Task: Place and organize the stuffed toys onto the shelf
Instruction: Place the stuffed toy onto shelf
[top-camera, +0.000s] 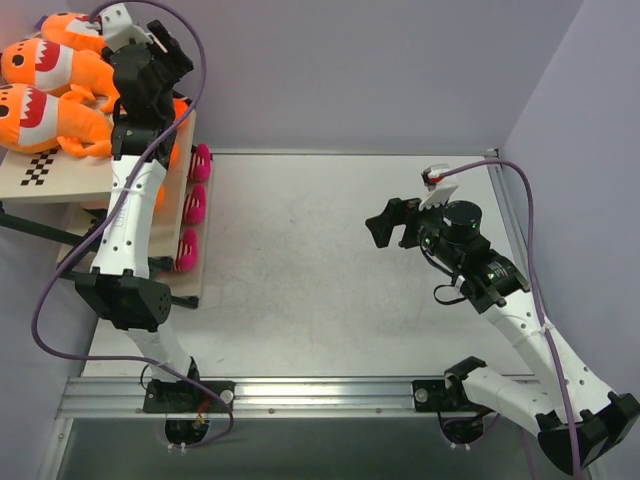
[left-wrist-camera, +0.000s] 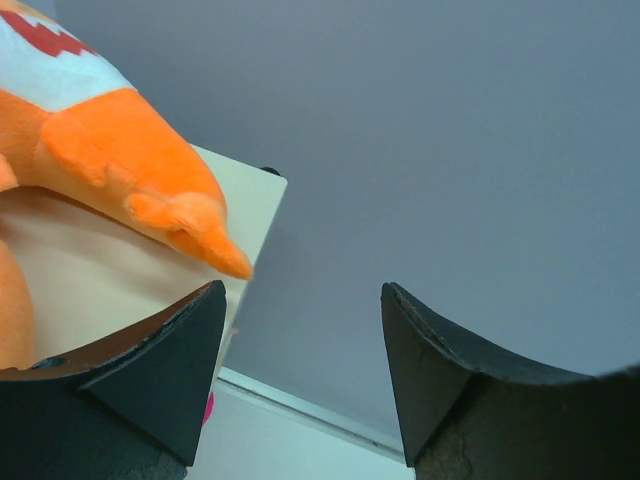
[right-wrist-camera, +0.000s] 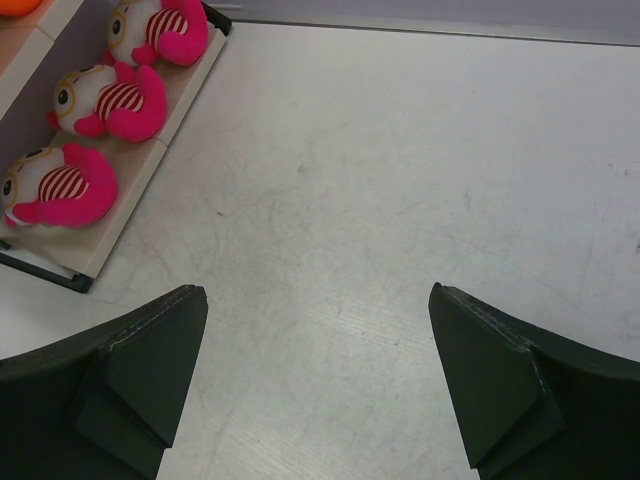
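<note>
Three orange shark stuffed toys (top-camera: 50, 65) lie on the top board of the shelf (top-camera: 70, 178), beside its checkerboard strip. On the lowest board lie three pink-and-white striped dolls (right-wrist-camera: 110, 100), also visible from above as the pink dolls (top-camera: 195, 205). More orange plush (top-camera: 178, 108) on a middle board is mostly hidden under my left arm. My left gripper (top-camera: 172, 55) hangs at the shelf's top right corner, open (left-wrist-camera: 303, 300) and holding nothing, with a shark's tail (left-wrist-camera: 150, 170) just to its left. My right gripper (top-camera: 390, 222) is open (right-wrist-camera: 318, 300) over the bare table.
The grey table (top-camera: 320, 260) runs between the shelf and the right arm. Lavender walls close the back and the right side. A metal rail (top-camera: 320, 395) carries both arm bases at the near edge.
</note>
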